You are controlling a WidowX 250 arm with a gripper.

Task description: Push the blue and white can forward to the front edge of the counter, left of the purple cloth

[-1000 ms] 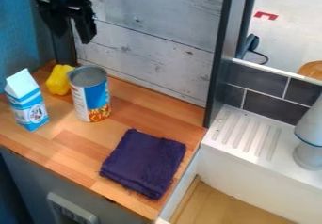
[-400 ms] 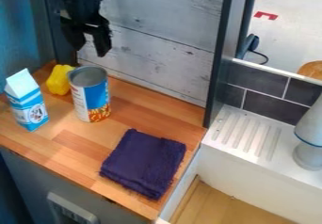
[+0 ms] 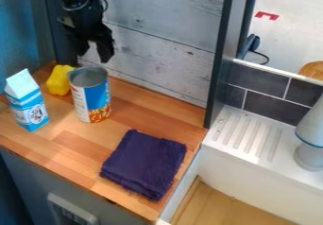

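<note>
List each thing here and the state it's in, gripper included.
Gripper: open, empty, low behind the can
Can: upright
Milk carton: upright, gabled top closed
Yellow object: resting on the counter, partly hidden by the can
Dark cloth: folded, lying flat

I have my black arm (image 3: 78, 6) coming in from top edge, upper left, slanting steeply down. My gripper (image 3: 94, 55) hangs at its lower end, pointing downward, two fingers (image 3: 105, 50) spread, gap between tips.
</note>
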